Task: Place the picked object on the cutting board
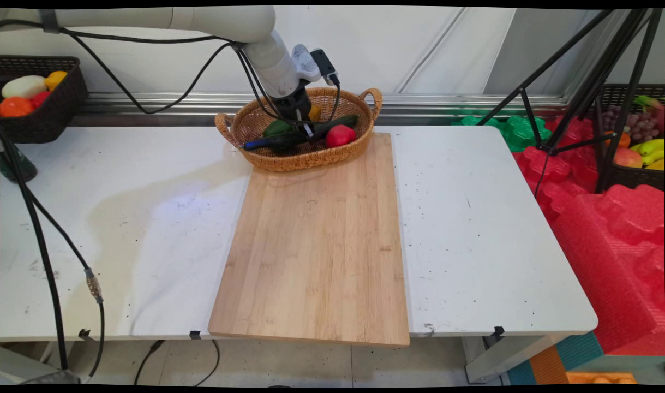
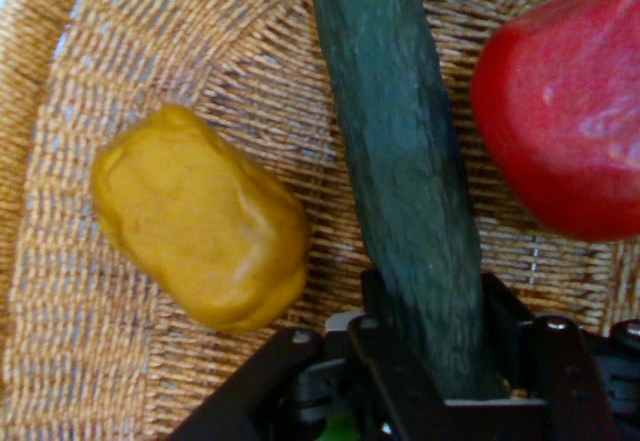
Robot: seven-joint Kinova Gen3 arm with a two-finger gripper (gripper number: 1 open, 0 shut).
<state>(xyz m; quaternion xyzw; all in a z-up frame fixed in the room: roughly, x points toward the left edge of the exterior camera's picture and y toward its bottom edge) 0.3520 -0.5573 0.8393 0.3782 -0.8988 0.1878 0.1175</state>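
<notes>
My black gripper (image 1: 305,128) reaches down into a woven wicker basket (image 1: 305,162) at the table's far side. In the hand view the gripper (image 2: 432,326) is shut on a long dark green cucumber (image 2: 400,161), one finger on each side of it. The cucumber (image 1: 337,123) lies slantwise in the basket. A yellow lumpy fruit (image 2: 200,221) lies left of it and a red fruit (image 2: 570,111) right of it. In the main view the red fruit (image 1: 340,135) and a green fruit (image 1: 276,128) also lie in the basket.
A large wooden cutting board (image 1: 316,245) lies on the white table (image 1: 474,229), reaching from the basket to the near edge. A dark basket of fruit (image 1: 37,103) stands at far left. A black tripod (image 1: 583,82) and red foam (image 1: 610,218) stand right of the table.
</notes>
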